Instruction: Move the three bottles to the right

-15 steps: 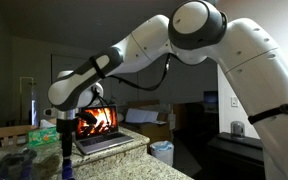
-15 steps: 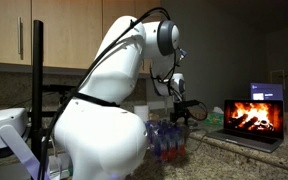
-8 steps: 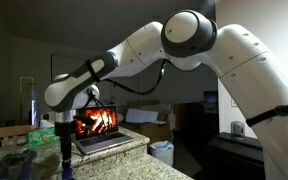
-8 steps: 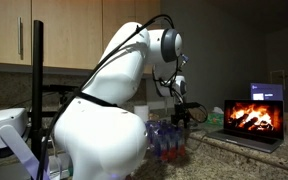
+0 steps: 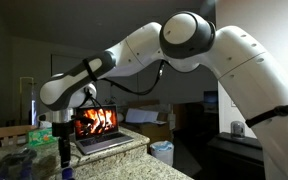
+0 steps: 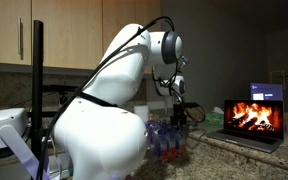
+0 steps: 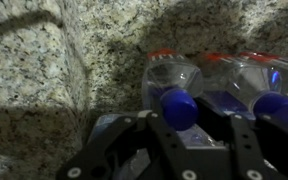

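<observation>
An open laptop (image 6: 252, 118) showing a fire sits on the granite counter (image 7: 44, 60).

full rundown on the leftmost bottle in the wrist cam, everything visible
The leftmost bottle is small, clear plastic, with a blue cap facing the camera and a reddish band at its far end. It stands upright on the speckled granite counter, alongside a second bottle; whether they touch is unclear. The gripper is closing around its cap end. Label text is too blurred to read.

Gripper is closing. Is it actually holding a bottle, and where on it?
Not yet: the gripper fingers are closing around the blue cap of the leftmost bottle.
</observation>
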